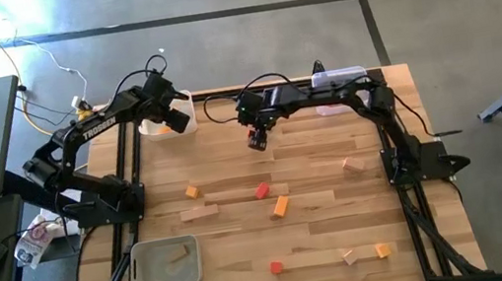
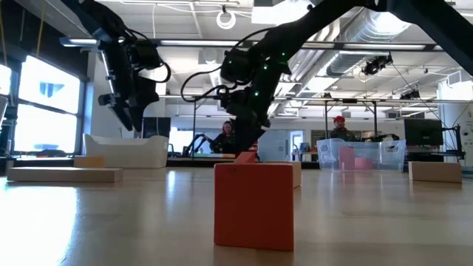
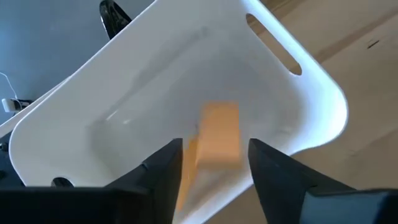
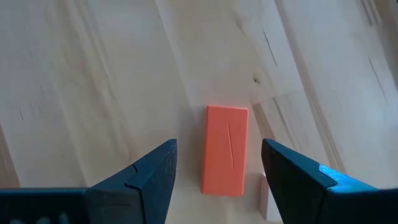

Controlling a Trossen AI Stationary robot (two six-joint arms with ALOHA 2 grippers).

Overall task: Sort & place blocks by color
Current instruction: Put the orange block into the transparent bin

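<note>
My left gripper (image 1: 174,118) hangs open above the white tray (image 1: 152,133) at the table's far left. In the left wrist view an orange block (image 3: 219,132) is falling into that tray (image 3: 155,81), between my fingers and apart from them. My right gripper (image 1: 257,138) is open over the far middle of the table. A red bar (image 4: 226,149) lies flat on the wood between its spread fingers, untouched. Loose blocks rest on the table: red (image 1: 261,191), orange (image 1: 281,206), orange (image 1: 192,191), a tan bar (image 1: 199,212), tan (image 1: 352,163).
A tan tray (image 1: 142,276) with a tan piece (image 1: 181,258) sits near the left front edge. A clear tray (image 1: 346,74) stands at the far right. More blocks lie along the near edge: red (image 1: 276,267), tan (image 1: 349,257), orange (image 1: 382,250). People show in the room beyond.
</note>
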